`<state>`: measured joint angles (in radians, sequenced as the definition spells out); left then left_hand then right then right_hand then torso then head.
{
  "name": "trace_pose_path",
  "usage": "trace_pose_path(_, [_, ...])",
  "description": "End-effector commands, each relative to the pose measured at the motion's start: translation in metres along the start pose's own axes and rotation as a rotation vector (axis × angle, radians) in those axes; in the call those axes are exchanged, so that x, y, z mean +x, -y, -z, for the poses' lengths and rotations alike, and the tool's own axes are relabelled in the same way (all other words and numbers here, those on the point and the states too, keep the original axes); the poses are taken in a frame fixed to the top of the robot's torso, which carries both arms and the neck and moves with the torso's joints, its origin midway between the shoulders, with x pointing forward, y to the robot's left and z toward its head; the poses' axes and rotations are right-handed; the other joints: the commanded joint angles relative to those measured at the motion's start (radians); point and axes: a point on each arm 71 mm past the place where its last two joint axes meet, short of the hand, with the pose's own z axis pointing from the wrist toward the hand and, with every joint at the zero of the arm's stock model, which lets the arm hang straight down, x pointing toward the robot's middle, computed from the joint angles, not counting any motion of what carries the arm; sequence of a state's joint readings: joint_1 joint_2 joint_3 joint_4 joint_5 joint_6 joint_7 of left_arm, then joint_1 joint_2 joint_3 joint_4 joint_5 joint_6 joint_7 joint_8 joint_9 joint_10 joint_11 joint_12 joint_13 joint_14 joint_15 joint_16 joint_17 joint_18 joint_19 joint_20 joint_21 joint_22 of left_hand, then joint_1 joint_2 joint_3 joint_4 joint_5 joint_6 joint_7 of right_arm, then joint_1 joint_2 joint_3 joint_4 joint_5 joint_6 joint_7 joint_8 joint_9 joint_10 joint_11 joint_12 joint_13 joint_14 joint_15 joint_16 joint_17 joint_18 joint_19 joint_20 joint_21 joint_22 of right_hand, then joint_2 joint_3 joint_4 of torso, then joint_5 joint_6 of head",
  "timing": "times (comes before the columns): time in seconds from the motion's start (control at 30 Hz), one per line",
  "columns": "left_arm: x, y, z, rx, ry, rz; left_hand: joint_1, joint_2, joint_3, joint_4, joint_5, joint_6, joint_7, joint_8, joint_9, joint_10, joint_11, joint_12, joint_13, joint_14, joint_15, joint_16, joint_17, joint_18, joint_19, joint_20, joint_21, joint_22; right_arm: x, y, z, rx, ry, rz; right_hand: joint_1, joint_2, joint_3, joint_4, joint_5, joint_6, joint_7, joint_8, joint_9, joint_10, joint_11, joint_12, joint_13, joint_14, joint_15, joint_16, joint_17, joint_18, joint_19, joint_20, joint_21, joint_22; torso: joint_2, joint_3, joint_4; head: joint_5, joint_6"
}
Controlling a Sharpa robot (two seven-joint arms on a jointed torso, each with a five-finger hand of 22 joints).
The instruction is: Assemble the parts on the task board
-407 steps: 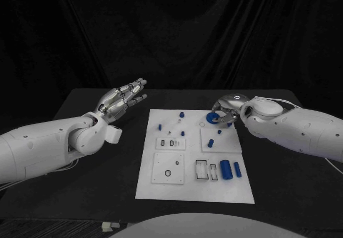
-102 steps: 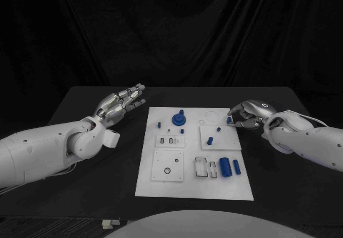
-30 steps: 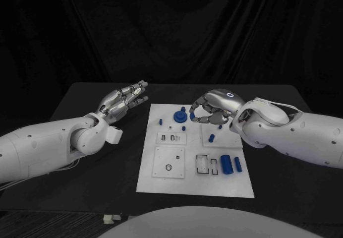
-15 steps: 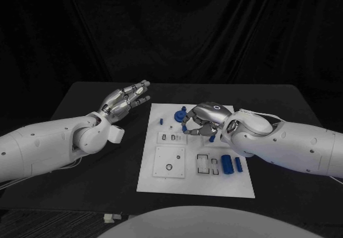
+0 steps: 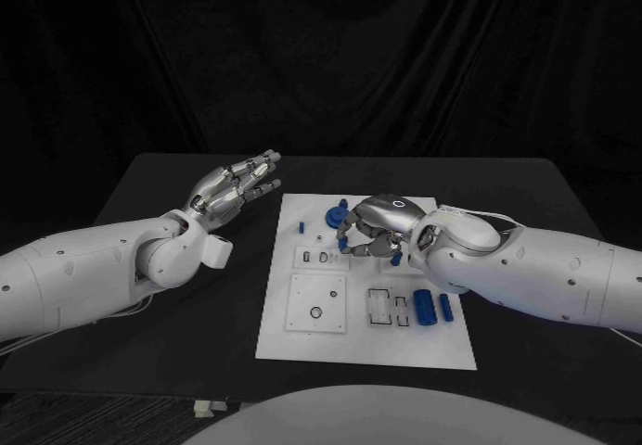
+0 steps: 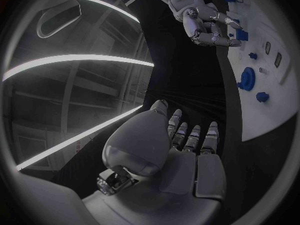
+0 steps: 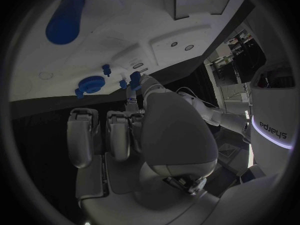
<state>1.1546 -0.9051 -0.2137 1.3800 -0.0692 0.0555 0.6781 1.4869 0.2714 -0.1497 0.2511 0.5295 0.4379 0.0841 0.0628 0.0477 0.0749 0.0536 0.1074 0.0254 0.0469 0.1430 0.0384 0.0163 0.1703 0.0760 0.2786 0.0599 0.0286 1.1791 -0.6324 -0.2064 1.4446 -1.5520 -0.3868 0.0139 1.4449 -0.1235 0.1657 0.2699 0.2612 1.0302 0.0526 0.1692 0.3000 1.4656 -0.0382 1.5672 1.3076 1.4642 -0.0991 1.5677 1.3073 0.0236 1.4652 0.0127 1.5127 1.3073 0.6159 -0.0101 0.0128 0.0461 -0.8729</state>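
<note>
Head view, landmark: the task board, a white plate at the middle of the black table; all places below are given from it.
Near end of the board: a large blue cylinder lies flat beside a slimmer blue bar, both with the long axis running from the near edge toward the far edge, next to two rectangular slots.
Handling, judged: the parts appear to be small rigid pieces, light and smooth, so slipping is the likely risk; the cylinder is best taken across its round sides near mid-length.
Middle of the board: the right hand is held over the centre, fingers curled around a small blue peg; it is judged to be pinched, though the contact itself is partly hidden. Another small blue peg stands just beside the hand.
Peg axis: roughly upright, pointing down at the board; a hold on its upper end would be kept so the lower end stays free for a hole.
Far end of the board: a blue round disc with a knob sits flat, with a small blue stud beside it.
Off the board's left edge: the left hand is held above the table, fingers straight and spread, with nothing in it.
</note>
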Motion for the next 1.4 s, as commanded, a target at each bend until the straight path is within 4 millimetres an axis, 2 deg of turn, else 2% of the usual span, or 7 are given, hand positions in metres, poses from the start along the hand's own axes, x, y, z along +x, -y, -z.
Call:
trace_pose_path(0.03, [0.002, 0.003, 0.000, 0.047, -0.008, 0.010, 0.010, 0.003, 0.006, 0.000, 0.005, 0.007, 0.001, 0.006, 0.001, 0.001, 0.005, 0.005, 0.001, 0.006, -0.002, 0.005, 0.001, 0.011, 0.002, 0.003, 0.003, 0.001, 0.004, 0.002, -0.001, 0.030, -0.032, 0.011, 0.007, 0.005, 0.005, -0.003, 0.000, -0.003, 0.004, -0.002, 0.000, 0.105, 0.009, 0.004, 0.263, 0.107, 0.006, 0.003, 0.263, -0.006, 0.066, 0.006, -0.005, 0.240, 0.001, 0.0000, 0.0007, 0.000, 0.000])
trace_pose_path(1.4, [0.001, 0.003, 0.001, 0.047, -0.006, 0.010, 0.010, 0.003, 0.010, 0.000, 0.006, 0.008, 0.002, 0.006, 0.001, 0.002, 0.006, 0.006, 0.001, 0.007, -0.001, 0.005, 0.002, 0.010, 0.003, 0.004, 0.003, 0.001, 0.014, 0.005, -0.011, 0.046, -0.096, 0.029, 0.003, 0.008, 0.005, -0.010, -0.007, -0.023, 0.008, -0.014, 0.003, 0.105, 0.012, 0.004, 0.263, 0.107, 0.011, 0.003, 0.263, -0.003, 0.058, 0.011, -0.017, 0.235, 0.000, 0.0003, 0.0004, 0.002, 0.000])
